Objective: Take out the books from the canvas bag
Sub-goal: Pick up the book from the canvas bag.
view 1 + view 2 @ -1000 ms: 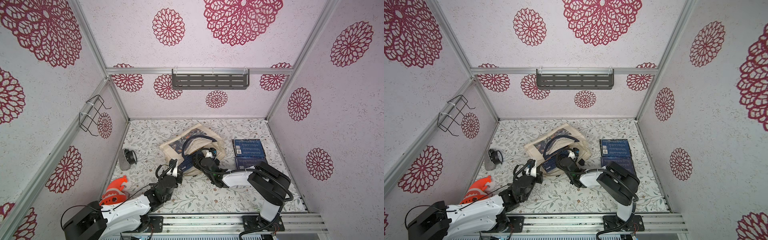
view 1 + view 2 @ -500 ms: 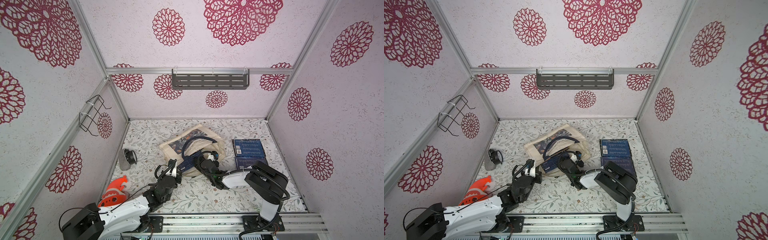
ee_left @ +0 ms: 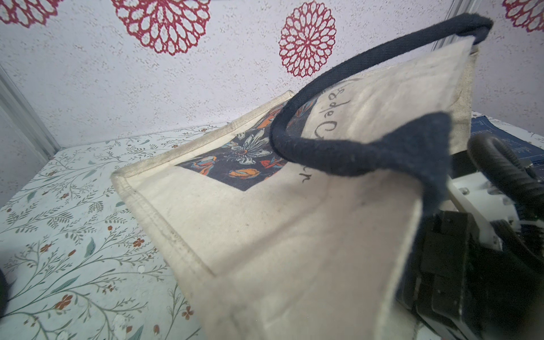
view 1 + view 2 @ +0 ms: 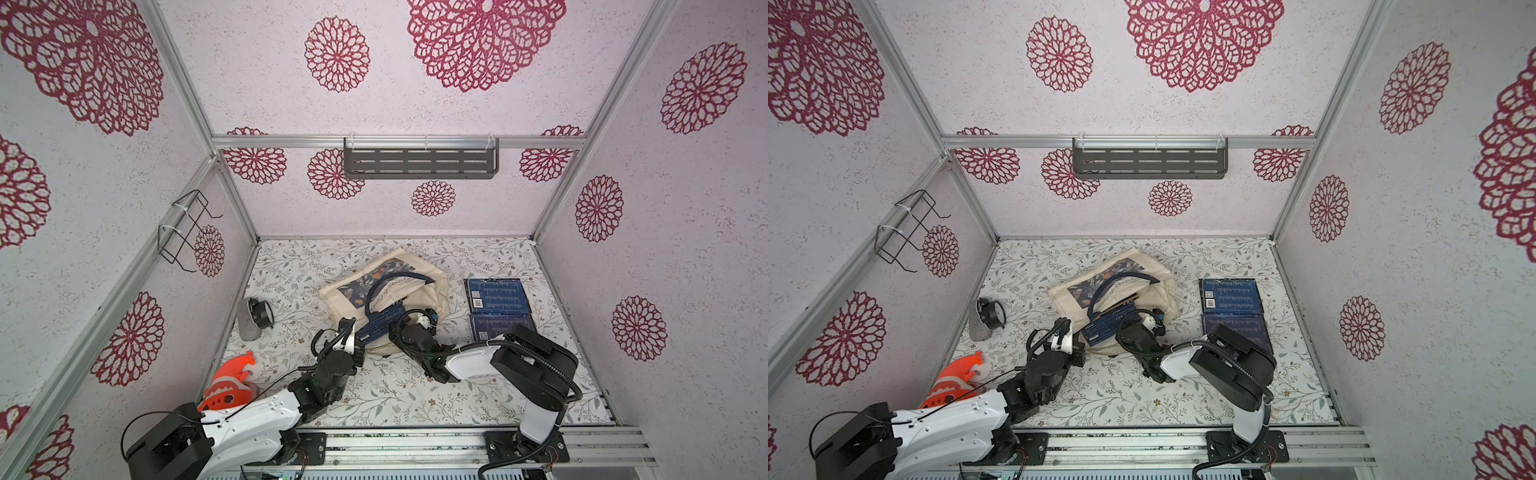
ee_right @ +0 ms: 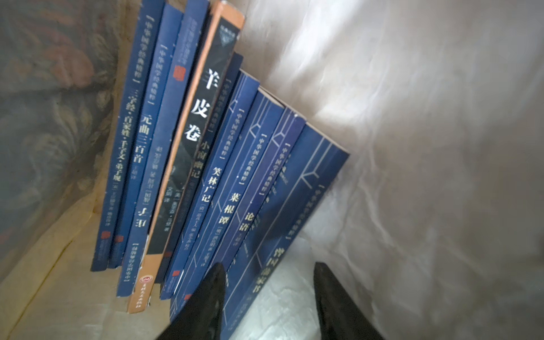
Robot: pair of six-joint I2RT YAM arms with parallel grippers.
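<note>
Inside the canvas bag (image 4: 434,297), which lies on its side on the table (image 4: 386,399) with its mouth toward the arms, the right gripper (image 5: 269,265) stands spread. Its fingers straddle the spine end of the outermost dark-blue paperback (image 5: 312,176) in the row of books (image 5: 188,164). The left gripper (image 4: 349,330) is pressed together, seemingly pinching the bag's upper lip to hold the mouth agape. To do this well, the right should reach slightly deeper and close on that one volume only, with no cloth in the pinch. It should then draw straight out toward the stack already out (image 4: 496,295), just beside the bag.
</note>
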